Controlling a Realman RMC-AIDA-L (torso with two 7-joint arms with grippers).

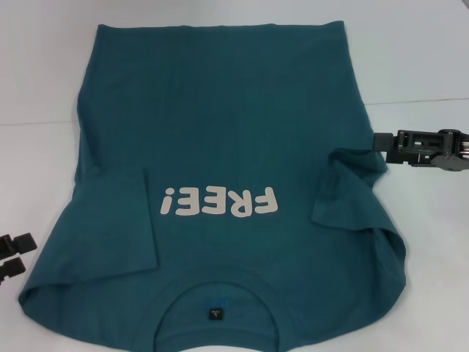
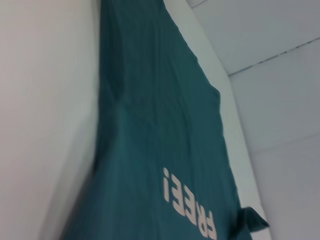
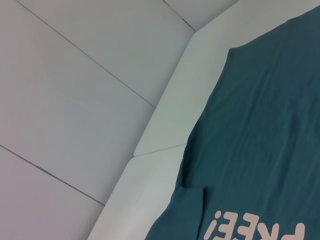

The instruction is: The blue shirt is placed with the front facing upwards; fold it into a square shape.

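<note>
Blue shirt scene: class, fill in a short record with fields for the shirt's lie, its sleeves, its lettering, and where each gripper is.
shirt: blue shirt lies front up on the white table, collar toward the robot
lettering: white FREE!
sleeves: both folded inward over the body
neck label: small dark tag inside the collar
left gripper: at the table's left edge, off the shirt
right gripper: at the shirt's right side, beside the folded sleeve
</note>
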